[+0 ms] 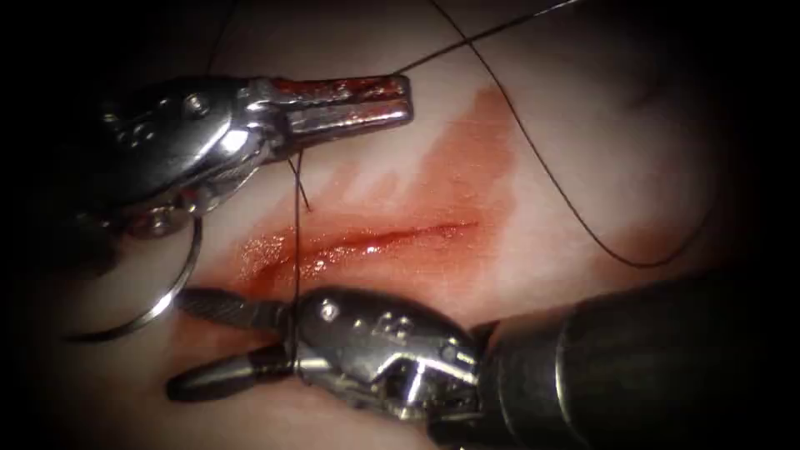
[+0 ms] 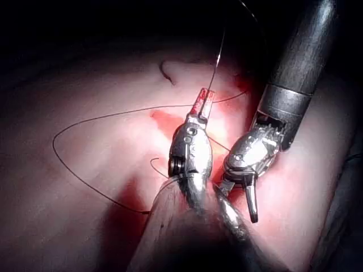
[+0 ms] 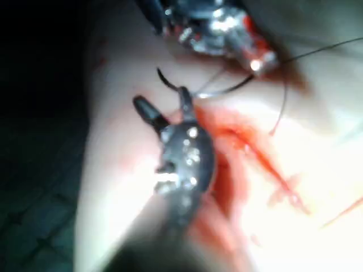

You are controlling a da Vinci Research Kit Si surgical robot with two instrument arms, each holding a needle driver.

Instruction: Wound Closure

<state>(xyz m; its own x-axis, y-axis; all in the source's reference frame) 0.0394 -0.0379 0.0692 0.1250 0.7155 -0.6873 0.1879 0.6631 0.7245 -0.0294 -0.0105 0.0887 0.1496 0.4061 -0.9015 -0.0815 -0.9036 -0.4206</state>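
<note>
Left tool (image 1: 400,98) jaws closed on the thread (image 1: 297,225); right tool (image 1: 187,342) jaws apart around it at eight o'clock of the cut (image 1: 375,240); keep the strand taut

Endoscope: bright centre – dark vignette | glare on metal | right wrist view – blurred

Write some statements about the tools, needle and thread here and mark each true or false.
1. The right tool has its jaws open. True.
2. A strand of thread runs between those open jaws. True.
3. The left tool has its jaws wide open. False: they are shut, seemingly on the thread at their tip.
4. The right tool holds the needle. False: it holds nothing; the needle lies left of the cut, below the left tool. Whether it is in the tissue cannot be told.
</note>
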